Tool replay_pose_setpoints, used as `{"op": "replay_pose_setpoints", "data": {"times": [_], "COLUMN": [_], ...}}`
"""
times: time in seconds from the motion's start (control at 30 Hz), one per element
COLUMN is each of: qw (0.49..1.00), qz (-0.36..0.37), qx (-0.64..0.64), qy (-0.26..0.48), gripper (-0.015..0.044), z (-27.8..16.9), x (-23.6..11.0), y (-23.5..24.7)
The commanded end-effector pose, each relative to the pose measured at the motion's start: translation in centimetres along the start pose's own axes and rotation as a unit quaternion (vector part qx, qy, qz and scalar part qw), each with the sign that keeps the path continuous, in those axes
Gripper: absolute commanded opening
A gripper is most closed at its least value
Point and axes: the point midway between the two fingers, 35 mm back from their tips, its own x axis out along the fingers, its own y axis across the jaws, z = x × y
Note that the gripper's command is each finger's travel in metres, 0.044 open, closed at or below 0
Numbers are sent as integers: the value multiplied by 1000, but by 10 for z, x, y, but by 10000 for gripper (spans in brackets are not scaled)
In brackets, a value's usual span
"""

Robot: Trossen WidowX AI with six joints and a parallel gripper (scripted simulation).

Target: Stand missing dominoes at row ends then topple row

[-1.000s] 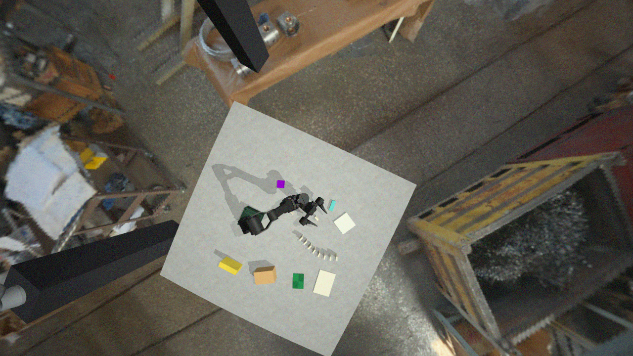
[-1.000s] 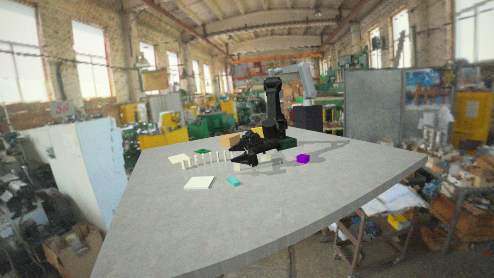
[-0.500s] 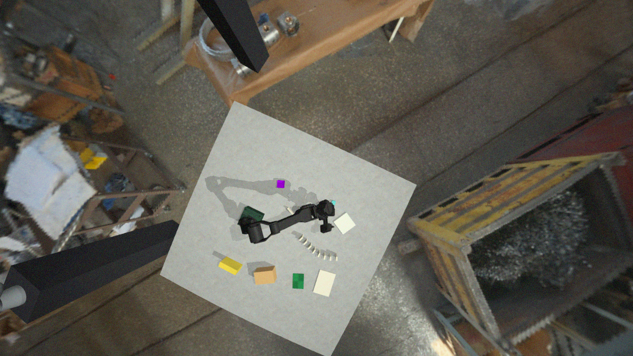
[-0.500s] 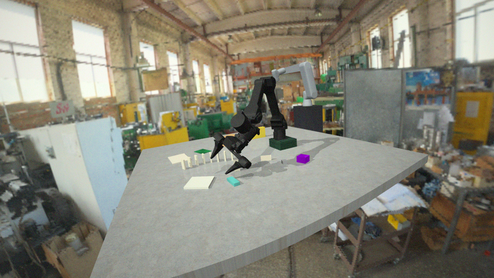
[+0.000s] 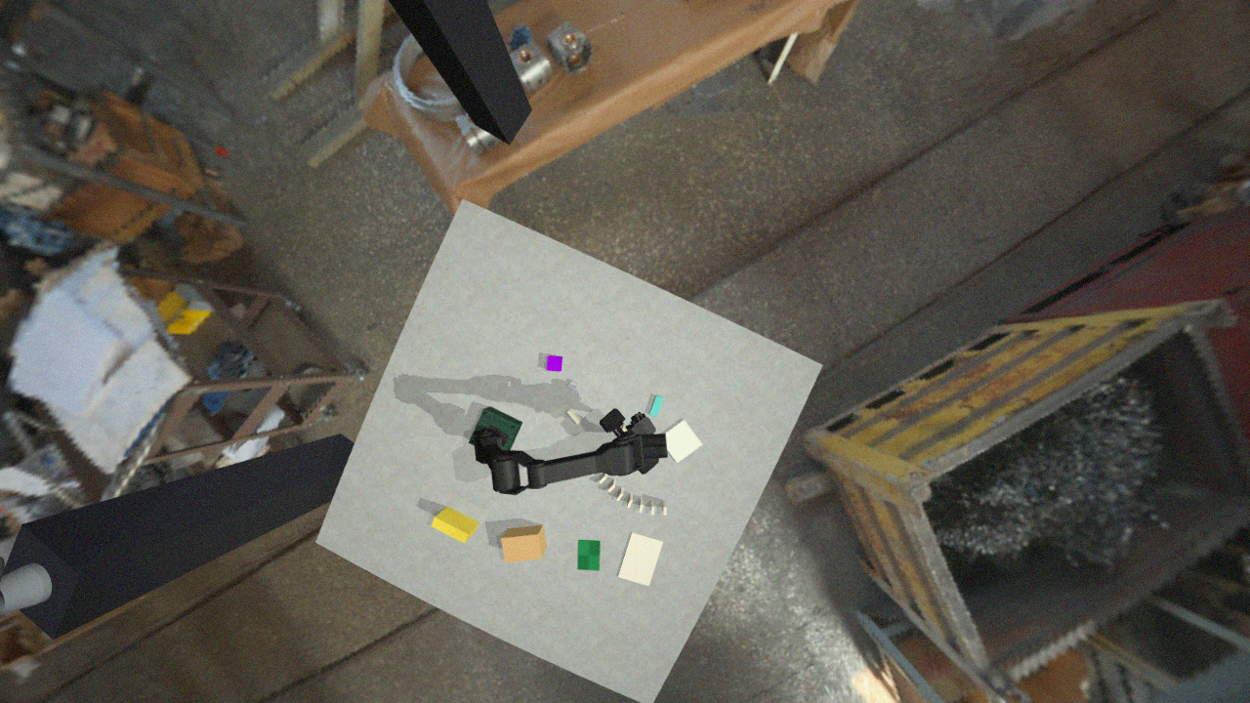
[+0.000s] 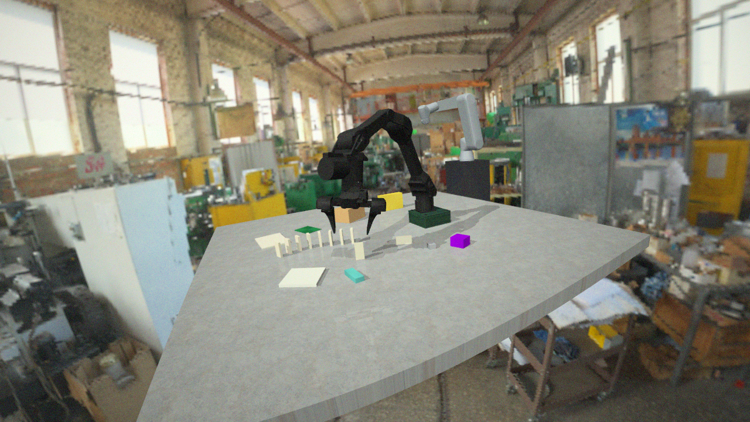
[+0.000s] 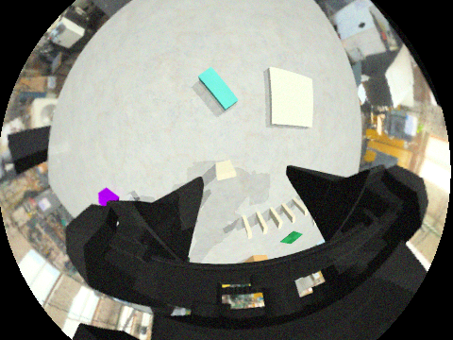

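Observation:
A curved row of several cream dominoes stands upright. A separate cream domino stands apart from the row on the teal block's side; the gripper hides it in the top view. Another cream domino lies down nearer the arm base and is not visible in the wrist view. My gripper is open, pointing down above the table near the separate domino and the row's near end. Nothing is between its fingers.
A teal block and a cream square slab lie nearby. A purple block is toward the base. A green plate, cream slab, orange box and yellow box lie beyond the row.

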Motion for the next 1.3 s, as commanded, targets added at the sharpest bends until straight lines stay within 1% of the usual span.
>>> {"op": "replay_pose_setpoints", "data": {"times": [0.0, 0.2, 0.27, 0.47, 0.53, 1.0, 1.27], "qw": [997, 997, 997, 997, 997, 997, 997], "qz": [66, 67, 66, 67, 67, 67, 67], "qx": [-30, -30, -30, -30, -30, -30, -30], "qy": [4, 4, 4, 4, 4, 5, 5], "gripper": [440, 440, 440, 440, 440, 440, 230], "z": [-12, -12, -12, -12, -13, -13, -13], "x": [-23, -23, -18, 30, 40, 56, 56], "y": [10, 10, 10, 17, 19, 21, 21]}}
